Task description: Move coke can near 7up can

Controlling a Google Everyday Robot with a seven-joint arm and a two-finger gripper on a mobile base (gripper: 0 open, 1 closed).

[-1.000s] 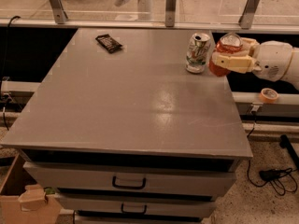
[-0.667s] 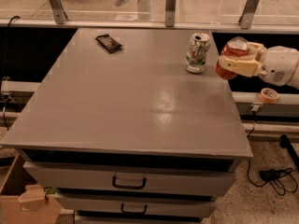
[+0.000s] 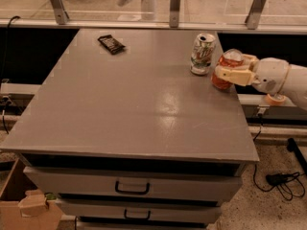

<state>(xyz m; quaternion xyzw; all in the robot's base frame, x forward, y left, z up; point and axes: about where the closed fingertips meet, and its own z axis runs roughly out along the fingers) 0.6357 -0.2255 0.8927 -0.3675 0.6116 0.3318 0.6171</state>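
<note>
The coke can (image 3: 222,82), red-orange with a silver top, stands at the right edge of the grey table (image 3: 134,104). My gripper (image 3: 230,68) reaches in from the right on a white arm (image 3: 278,78) and is shut on the coke can, with one cream finger (image 3: 235,75) across its front. The 7up can (image 3: 202,54), white with a green logo, stands upright just left of the coke can and slightly farther back. A small gap separates the two cans.
A dark flat packet (image 3: 111,43) lies at the table's far left. The table has drawers (image 3: 132,188) below its front edge. A glass railing (image 3: 175,6) runs behind it. A cardboard box (image 3: 29,207) stands on the floor at lower left, and cables (image 3: 283,181) lie at lower right.
My gripper, holding the coke can, drifted a little to the right, then came back left and lower. The 7up can has not moved.
</note>
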